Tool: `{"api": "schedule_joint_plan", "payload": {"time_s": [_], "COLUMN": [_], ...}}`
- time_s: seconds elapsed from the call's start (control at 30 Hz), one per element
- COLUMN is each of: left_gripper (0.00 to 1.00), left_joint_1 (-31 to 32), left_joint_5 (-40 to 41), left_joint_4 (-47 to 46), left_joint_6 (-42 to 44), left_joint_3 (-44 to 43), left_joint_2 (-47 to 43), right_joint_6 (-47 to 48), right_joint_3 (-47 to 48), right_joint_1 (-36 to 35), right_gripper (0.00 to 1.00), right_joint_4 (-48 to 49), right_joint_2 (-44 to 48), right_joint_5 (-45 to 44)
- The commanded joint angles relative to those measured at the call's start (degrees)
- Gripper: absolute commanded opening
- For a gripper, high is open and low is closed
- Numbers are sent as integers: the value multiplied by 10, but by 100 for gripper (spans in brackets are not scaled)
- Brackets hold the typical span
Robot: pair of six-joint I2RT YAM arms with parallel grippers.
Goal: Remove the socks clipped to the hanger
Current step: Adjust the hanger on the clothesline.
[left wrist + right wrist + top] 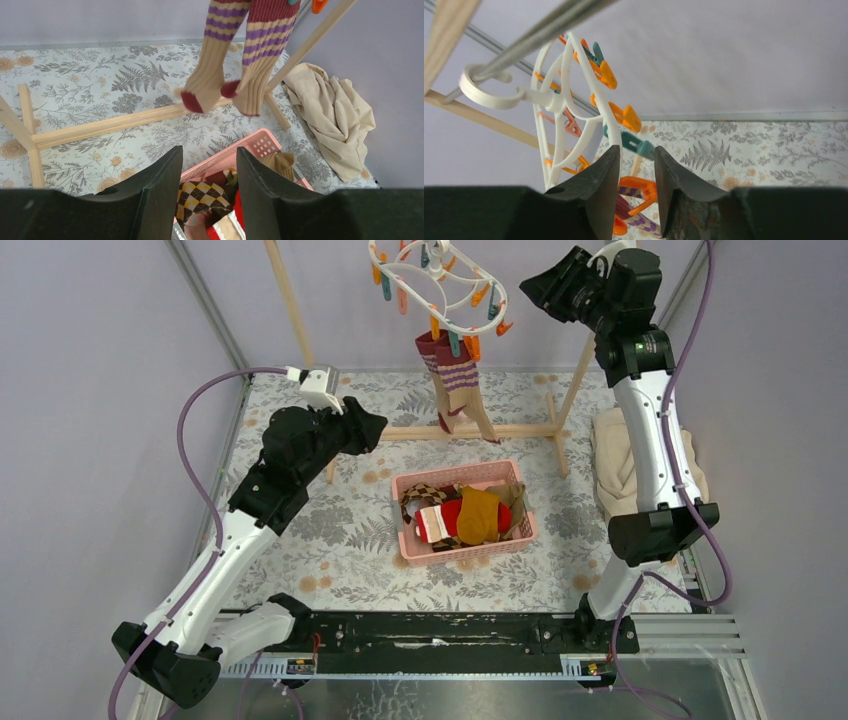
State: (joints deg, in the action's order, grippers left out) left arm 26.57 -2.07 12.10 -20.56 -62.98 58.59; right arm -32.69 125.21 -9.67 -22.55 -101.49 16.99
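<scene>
At 12 o'clock in the top view, one white hanger (pixel 437 275), hooked on the bar of one wooden rack (pixel 530 428), with orange, teal and pink clips around its ring. Clipped beneath it, two striped socks (pixel 458 380), maroon, purple and tan, dangling side by side above the table (pixel 340 540). Near the table's middle, one pink basket (pixel 470 552) holding four more socks: one argyle sock (pixel 415 498) at its 9 o'clock, one red Santa-patterned sock (pixel 440 522) just beside that, one mustard sock (pixel 482 515) in the centre, one brown sock (pixel 515 498) at 2 o'clock. At 3 o'clock from the basket, one crumpled beige cloth (pixel 610 465). Left tool (pixel 207 175) at 10 o'clock from the basket, fingers partly open, holding nothing, pointed toward the two hanging socks. Right tool (pixel 636 175) raised at 1 o'clock, near the hanger, fingers parted by a narrow gap, one orange clip (pixel 638 189) seen through that gap; touching it or not, cannot tell.
</scene>
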Motion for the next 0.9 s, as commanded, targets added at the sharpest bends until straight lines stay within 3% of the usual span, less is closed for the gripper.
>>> {"api": "schedule_joint_plan", "payload": {"time_s": [0.0, 0.3, 0.43, 0.7, 0.87], "left_gripper": [51, 52, 52, 51, 52], "left_joint_1": [0, 0, -1, 0, 0], "left_joint_5": [13, 16, 6, -8, -5], "left_joint_4": [8, 2, -18, -19, -44], "left_joint_6": [17, 19, 20, 23, 29], "left_joint_3": [-19, -20, -53, -205, -226], "left_joint_2": [-9, 1, 40, 131, 163], "right_joint_6": [-15, -38, -41, -43, -59], "right_joint_3": [-4, 12, -58, -186, -300], "right_joint_1": [31, 64, 64, 57, 36], "right_gripper": [41, 43, 45, 49, 54], "right_joint_4": [94, 112, 127, 103, 112], "right_joint_2": [3, -5, 41, 149, 240], "right_joint_5": [51, 117, 137, 194, 188]}}
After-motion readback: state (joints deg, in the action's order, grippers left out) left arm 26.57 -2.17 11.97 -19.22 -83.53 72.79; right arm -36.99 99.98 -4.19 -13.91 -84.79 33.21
